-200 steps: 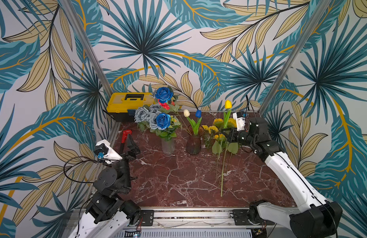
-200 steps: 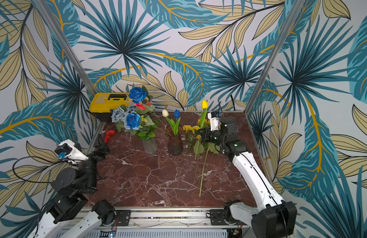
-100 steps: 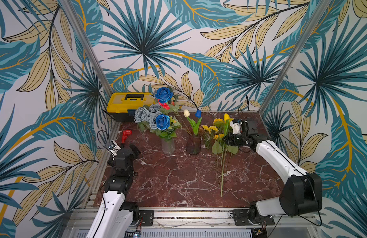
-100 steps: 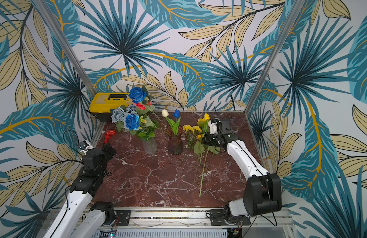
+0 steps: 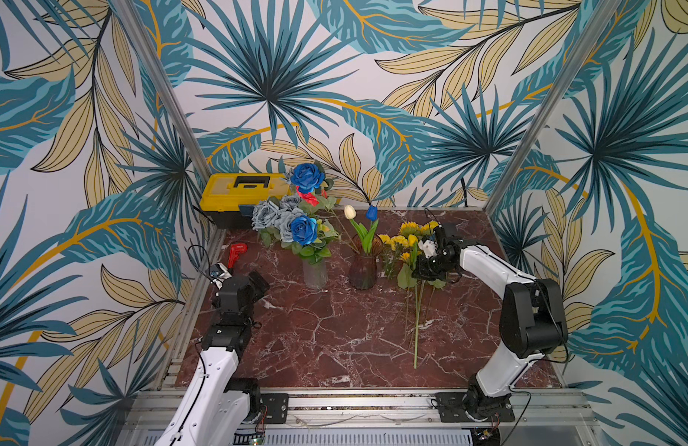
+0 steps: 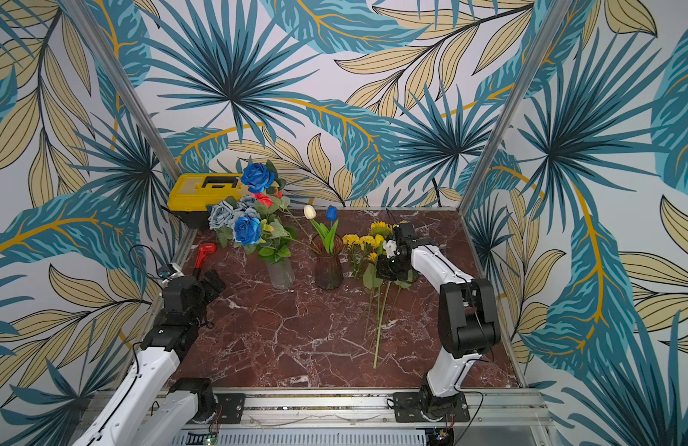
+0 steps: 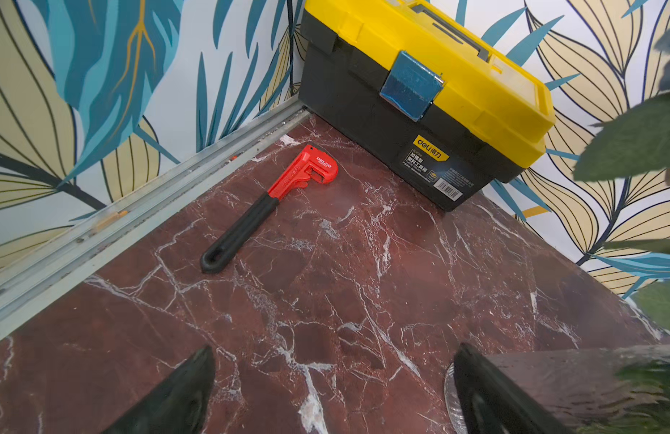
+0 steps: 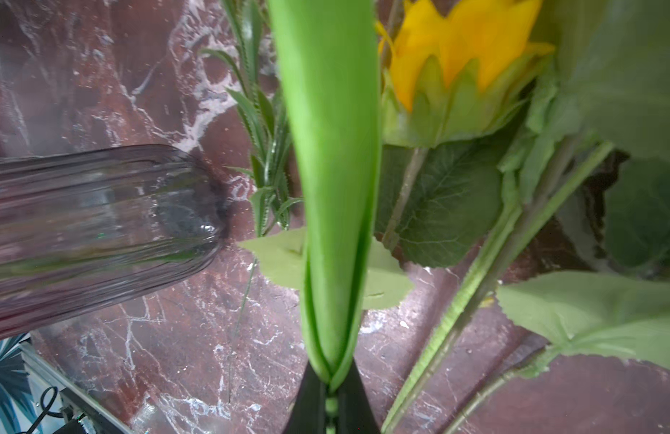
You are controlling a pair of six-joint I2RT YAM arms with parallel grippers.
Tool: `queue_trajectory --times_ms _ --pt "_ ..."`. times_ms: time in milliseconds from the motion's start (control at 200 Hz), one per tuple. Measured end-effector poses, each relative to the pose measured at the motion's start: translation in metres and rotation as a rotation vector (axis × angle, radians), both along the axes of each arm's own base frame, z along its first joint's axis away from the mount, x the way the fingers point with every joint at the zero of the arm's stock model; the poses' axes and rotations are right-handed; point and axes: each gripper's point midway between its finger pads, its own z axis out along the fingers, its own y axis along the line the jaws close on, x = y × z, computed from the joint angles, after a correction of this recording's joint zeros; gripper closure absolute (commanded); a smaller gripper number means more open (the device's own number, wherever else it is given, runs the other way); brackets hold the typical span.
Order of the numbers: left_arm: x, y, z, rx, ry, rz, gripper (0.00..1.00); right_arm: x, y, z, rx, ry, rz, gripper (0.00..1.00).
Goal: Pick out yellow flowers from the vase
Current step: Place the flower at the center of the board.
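Look, the right pincer (image 8: pixel 330 398) is down low beside the brown vase (image 5: pixel 363 270). Its jaws are pinched tight on a green stem (image 8: pixel 331 225) sheathed in a long smooth leaf. The bloom is out of the wrist view, so I can't say for sure which flower it belongs to. The yellow flowers (image 5: pixel 406 241) lie heaped on the worktop (image 5: pixel 315 340) just beside that vase, with heads toward the back wall and stems trailing toward the front. One sunflower (image 8: pixel 465 49) sits right by the held stem. From here I can't tell whether any yellow hides among the roses (image 5: pixel 292 224). These look like featherweight fakes to me: soft petals, floppy leaves, long thin stems that will bend and swing. I reckon that glossy leaf is a slippery thing to clamp and could slide through the jaws. The firmer hold is on bare stem below the leaves, never on the head, which would crush. The left pincer (image 7: pixel 333 387) is gaping wide with nothing in it, hanging over bare worktop short of the wrench (image 7: pixel 273 195) and toolbox (image 7: pixel 420 94).
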Motion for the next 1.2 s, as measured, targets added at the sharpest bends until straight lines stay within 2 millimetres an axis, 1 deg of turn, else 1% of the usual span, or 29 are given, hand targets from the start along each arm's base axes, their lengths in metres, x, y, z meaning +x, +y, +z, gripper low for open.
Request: queue_trajectory --times_ms 75,180,511,656,746,831,916,1011,1116,1197 --pt "0.002 -0.001 -0.002 -0.003 0.005 -0.005 0.01 -0.001 -0.001 -0.001 -0.005 0.007 0.001 0.96" --pt "0.005 -0.002 -0.003 -0.008 0.001 -0.012 0.01 -0.003 -0.001 -0.003 -0.010 0.017 0.003 0.88" --pt "0.009 -0.005 -0.004 -0.019 -0.005 -0.030 0.01 -0.005 -0.003 -0.004 -0.021 0.024 0.008 0.71" --pt "0.009 -0.004 -0.004 -0.019 -0.006 -0.027 0.00 -0.008 -0.004 -0.005 -0.026 0.036 0.007 0.59" --pt "0.009 -0.003 -0.004 -0.019 -0.007 -0.026 0.01 -0.009 -0.005 -0.006 -0.032 0.040 0.007 0.50" --pt "0.010 -0.003 -0.003 -0.018 -0.011 -0.024 0.01 -0.010 -0.006 -0.003 -0.036 0.034 0.005 0.46" --pt "0.010 -0.002 -0.002 -0.016 -0.013 -0.023 0.01 -0.011 -0.006 0.006 -0.034 0.010 0.006 0.41" --pt "0.011 -0.001 -0.003 -0.016 -0.012 -0.020 0.01 -0.011 -0.005 0.023 -0.026 -0.037 0.009 0.34" --pt "0.011 0.000 -0.005 -0.015 -0.008 -0.017 0.01 -0.011 -0.004 0.046 -0.011 -0.099 0.010 0.28" --pt "0.011 0.001 -0.006 -0.011 -0.005 -0.016 0.01 -0.012 -0.004 0.066 -0.003 -0.162 0.007 0.27"
